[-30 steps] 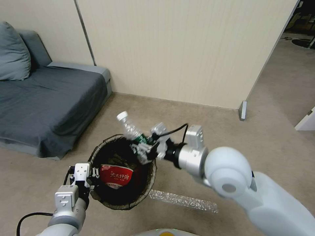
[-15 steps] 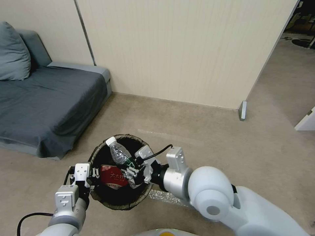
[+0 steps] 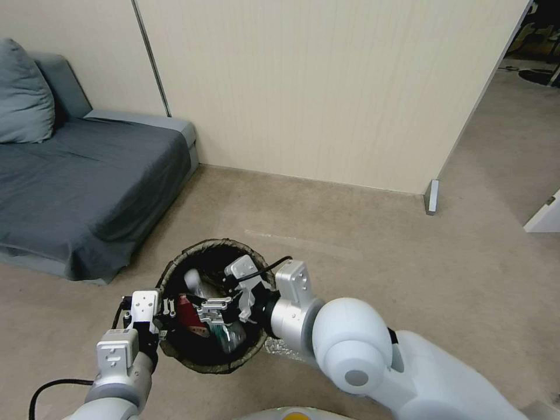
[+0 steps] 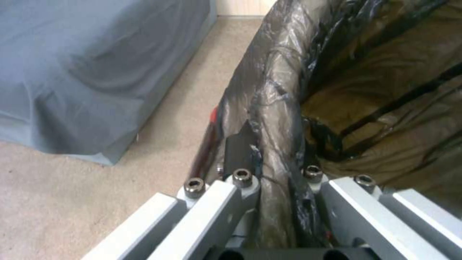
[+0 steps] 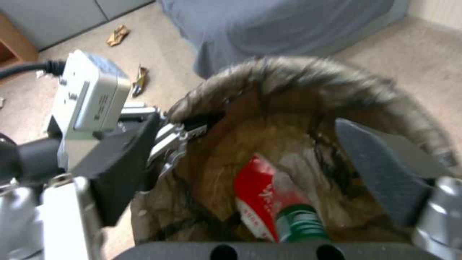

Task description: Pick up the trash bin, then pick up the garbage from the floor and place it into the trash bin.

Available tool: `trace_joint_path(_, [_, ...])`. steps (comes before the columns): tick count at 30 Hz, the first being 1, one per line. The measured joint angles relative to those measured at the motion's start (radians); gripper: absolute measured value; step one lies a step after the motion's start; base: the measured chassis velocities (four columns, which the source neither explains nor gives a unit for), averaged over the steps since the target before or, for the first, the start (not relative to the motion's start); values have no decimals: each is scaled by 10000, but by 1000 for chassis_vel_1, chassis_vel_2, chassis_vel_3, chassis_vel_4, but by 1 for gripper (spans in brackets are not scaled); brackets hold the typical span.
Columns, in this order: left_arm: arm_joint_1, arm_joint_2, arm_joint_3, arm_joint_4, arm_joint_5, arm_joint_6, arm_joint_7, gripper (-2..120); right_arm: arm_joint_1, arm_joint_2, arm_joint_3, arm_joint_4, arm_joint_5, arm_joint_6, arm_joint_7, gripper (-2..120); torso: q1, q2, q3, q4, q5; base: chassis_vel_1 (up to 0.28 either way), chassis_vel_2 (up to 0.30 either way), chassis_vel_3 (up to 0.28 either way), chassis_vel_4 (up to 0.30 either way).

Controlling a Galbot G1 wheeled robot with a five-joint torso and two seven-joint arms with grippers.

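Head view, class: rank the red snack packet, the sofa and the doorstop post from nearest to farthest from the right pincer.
1. Red snack packet, inside the trash bin, below the right pincer.
2. Sofa, on the robot's left by the wall.
3. Doorstop post, far right at the wall's end.

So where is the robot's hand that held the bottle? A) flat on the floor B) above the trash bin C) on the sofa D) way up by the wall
B: the right gripper is open above the trash bin, with the clear bottle beside the red packet.
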Motion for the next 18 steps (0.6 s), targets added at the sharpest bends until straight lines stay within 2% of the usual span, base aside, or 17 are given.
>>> trace_joint_path(4, [1, -32, 17, -14, -10, 4, 5, 1, 59, -241, 177, 144, 72, 2, 0, 100, 1, 0, 0, 1, 1, 0, 0, 0, 0])
trace_joint_path(11, [36, -35, 54, -103, 26, 6, 122, 1, -287, -747, 506, 523, -28, 4, -82, 100, 0, 0, 0, -1, 2, 0, 0, 0, 0])
trace_joint_path(13, [42, -39, 71, -109, 42, 6, 123, 1, -423, -886, 647, 602, -180, 59, -257, 100, 0, 0, 0, 0, 2, 0, 0, 0, 0])
trace_joint_path(18, [68, -8, 130, -128, 51, 7, 138, 1, -1204, -1382, 1684, 1092, -801, 639, -1581, 100, 0, 0, 0, 1, 1, 0, 0, 0, 0])
